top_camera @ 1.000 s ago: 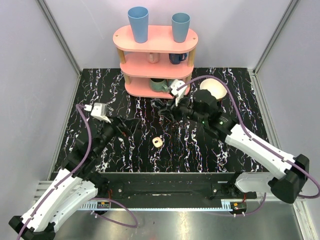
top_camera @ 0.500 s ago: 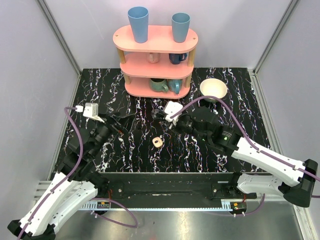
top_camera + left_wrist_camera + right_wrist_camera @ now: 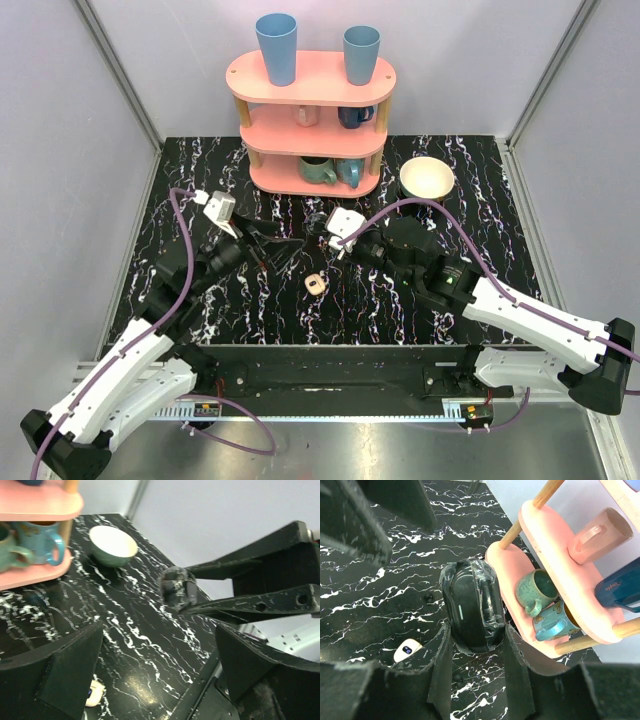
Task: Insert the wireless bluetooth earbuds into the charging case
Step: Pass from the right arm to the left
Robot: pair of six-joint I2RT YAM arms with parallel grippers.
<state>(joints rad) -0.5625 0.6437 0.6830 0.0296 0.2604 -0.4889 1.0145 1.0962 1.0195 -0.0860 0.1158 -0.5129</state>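
Note:
A small cream-white piece lies on the black marbled table between the arms. It also shows as the cream piece (image 3: 407,650) low in the right wrist view and the piece (image 3: 94,694) beside a left finger. My right gripper (image 3: 320,236) hovers behind it. The right gripper (image 3: 475,630) is shut on the charging case, a glossy black oval object (image 3: 470,605) with a pale bar, the same black object (image 3: 177,587) seen from the left wrist. My left gripper (image 3: 290,248) stands wide open and holds nothing. The earbuds lie on the table near the held case.
A pink three-tier shelf (image 3: 310,110) stands at the back with blue cups on top and mugs (image 3: 540,587) on its lower tiers. A cream bowl (image 3: 427,178) sits to its right. The two tiny black earbuds (image 3: 427,598) lie on the table near the held object.
My right gripper drew back from the shelf's foot toward the table's middle, still holding the black object. My left gripper swung right, toward the right gripper.

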